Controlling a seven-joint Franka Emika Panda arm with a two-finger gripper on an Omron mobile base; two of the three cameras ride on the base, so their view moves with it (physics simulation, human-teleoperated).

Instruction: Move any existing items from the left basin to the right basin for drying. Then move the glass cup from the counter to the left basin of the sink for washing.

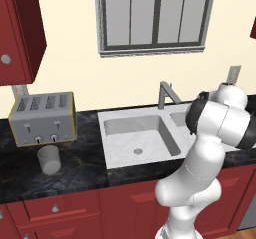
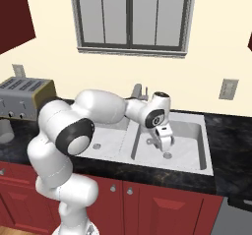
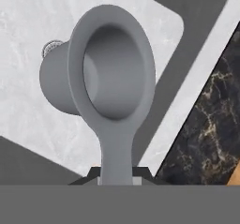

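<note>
Gripper (image 2: 165, 148) clamped on the small grey scoop (image 3: 110, 87), hanging low over the right basin (image 2: 189, 150) near its drain – first step nearly done. Next: let go there, then cross to the glass cup (image 1: 49, 159) – on the counter (image 1: 75, 163), far left, by the toaster (image 1: 43, 118).

glass cup (image 1: 49, 159) before toaster (image 1: 43, 118), left of sink (image 1: 111, 148)

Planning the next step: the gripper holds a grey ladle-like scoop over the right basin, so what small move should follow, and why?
Probably lower and release: the gripper, shut on the grey scoop, hangs above the right basin near its drain, not yet resting on the floor.
</note>
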